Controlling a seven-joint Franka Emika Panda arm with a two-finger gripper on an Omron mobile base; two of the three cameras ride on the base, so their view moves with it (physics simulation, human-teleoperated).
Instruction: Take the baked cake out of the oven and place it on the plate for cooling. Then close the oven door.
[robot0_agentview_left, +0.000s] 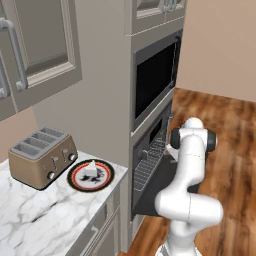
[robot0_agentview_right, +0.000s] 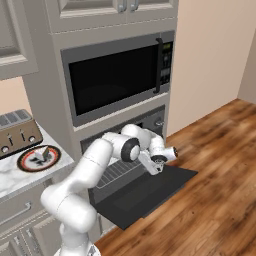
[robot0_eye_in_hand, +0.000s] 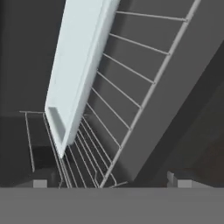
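While cake (robot0_agentview_left: 91, 169) sits on plate (robot0_agentview_left: 90, 176), well apart, hand (robot0_agentview_right: 159, 161) open over oven door (robot0_agentview_right: 145, 195)

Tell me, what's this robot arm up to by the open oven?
The cake already sits on the plate beside the toaster on the counter. The oven door hangs open, with a pale tray on the wire rack inside. The arm's gripper hovers open and empty above the door, so closing the oven probably comes next.
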